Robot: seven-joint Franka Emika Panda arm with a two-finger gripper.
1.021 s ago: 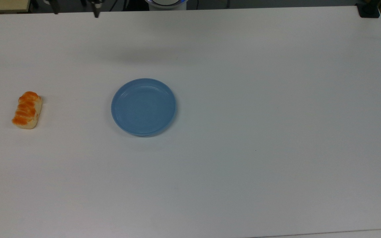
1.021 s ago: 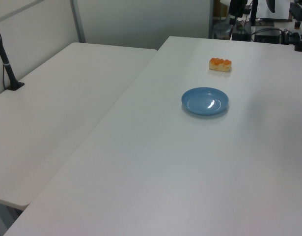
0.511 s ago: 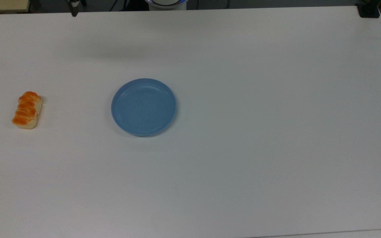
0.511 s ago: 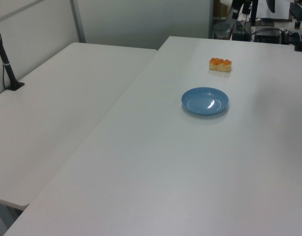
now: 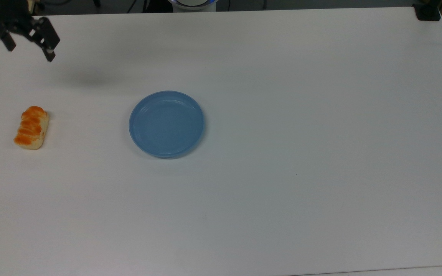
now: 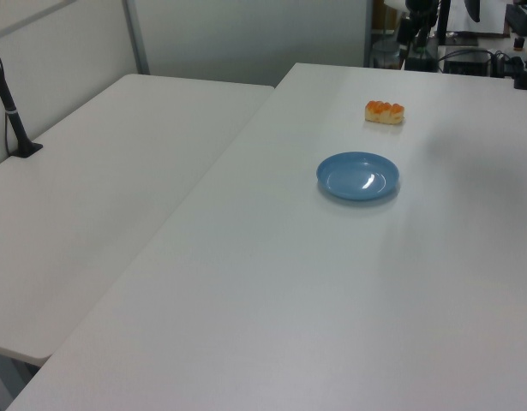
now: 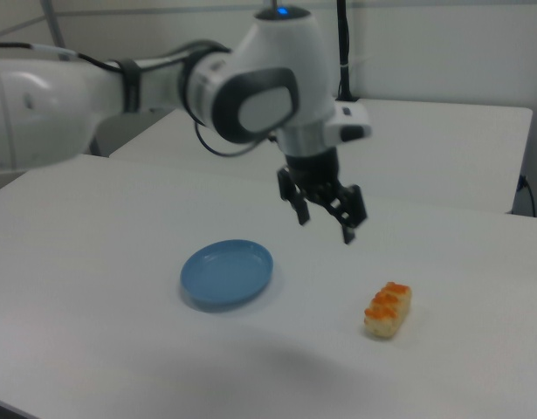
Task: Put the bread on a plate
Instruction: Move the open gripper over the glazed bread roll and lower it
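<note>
Since half a second ago the gripper (image 5: 29, 48) has come into the top view's upper left corner, beyond the bread and off the plate's far-left side; bread and plate have not shifted.

Fingers (image 7: 347, 229) spread wide, nothing between them. In the right view the gripper (image 7: 325, 223) hangs in the air above the worktop (image 7: 93, 288), higher than the bread (image 7: 388, 310) and between it and the plate (image 7: 227, 272) as that camera sees it.

One bread (image 5: 31, 127), lying flat on the worktop (image 5: 301, 115), well apart from the plate (image 5: 166, 124), toward the top view's left. Nothing stands between the two. One plate, bare inside, with a glare spot in the left view (image 6: 358, 177).

Left view: bread (image 6: 385, 112) beyond the plate. A second white table (image 6: 92, 223) adjoins the worktop (image 6: 332, 300), with a black post (image 6: 10, 107) standing on it. Dark equipment behind the far edge is hard to make out. A black clamp (image 5: 428, 11) sits at the worktop's far corner, top view's right, partly cut off. The white arm (image 7: 120, 96) is cut off at the right view's left edge.
</note>
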